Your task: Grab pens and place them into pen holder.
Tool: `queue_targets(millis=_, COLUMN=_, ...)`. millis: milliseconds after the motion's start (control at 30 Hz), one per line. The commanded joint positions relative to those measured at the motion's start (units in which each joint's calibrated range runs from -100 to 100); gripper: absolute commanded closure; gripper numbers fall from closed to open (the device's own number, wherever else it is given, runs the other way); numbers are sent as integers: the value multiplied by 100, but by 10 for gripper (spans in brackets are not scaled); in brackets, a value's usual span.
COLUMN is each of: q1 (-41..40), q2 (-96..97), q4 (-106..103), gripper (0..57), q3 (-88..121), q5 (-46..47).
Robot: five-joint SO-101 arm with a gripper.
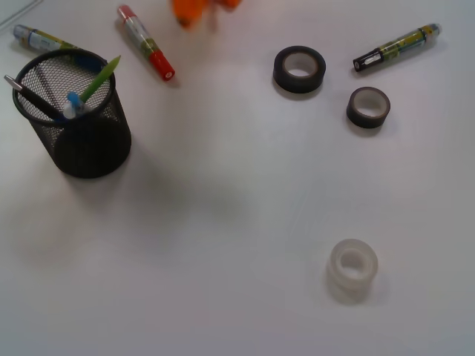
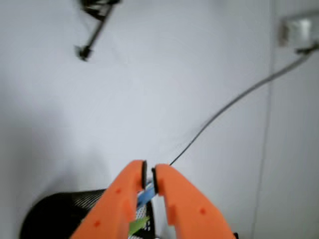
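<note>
- Black wire-mesh cylindrical pen holder (image 1: 74, 119) stands at the tabletop's (image 1: 223, 222) left, holding slim pens, including a lime green one (image 1: 100, 80), leaning upright.
- Raised to the right of it, the orange jaws (image 2: 149, 179) are nearly closed, seemingly empty.

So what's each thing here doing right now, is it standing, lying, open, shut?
pen holder: upright, holding pens
lime green pen: leaning inside holder
light blue pen: inside holder
red-capped marker: lying flat
black-capped marker: lying flat
dark tape rolls: lying flat
clear tape roll: lying flat
tool: shut, nothing gripped
</note>
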Motion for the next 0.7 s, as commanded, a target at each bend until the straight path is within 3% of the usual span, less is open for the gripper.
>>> queue_targets(millis=0, q1=-150, q2=-322, q4=1660, gripper=555, q3=-59, q5=205)
queue_targets(millis=300, q1=-337, q2=-934, q4=4670, gripper=537, q3=-32, q5=1099)
queue_targets(millis=667, q1=-449, q2=-2252, q4=7085, gripper=520, q3=548, q5=1197)
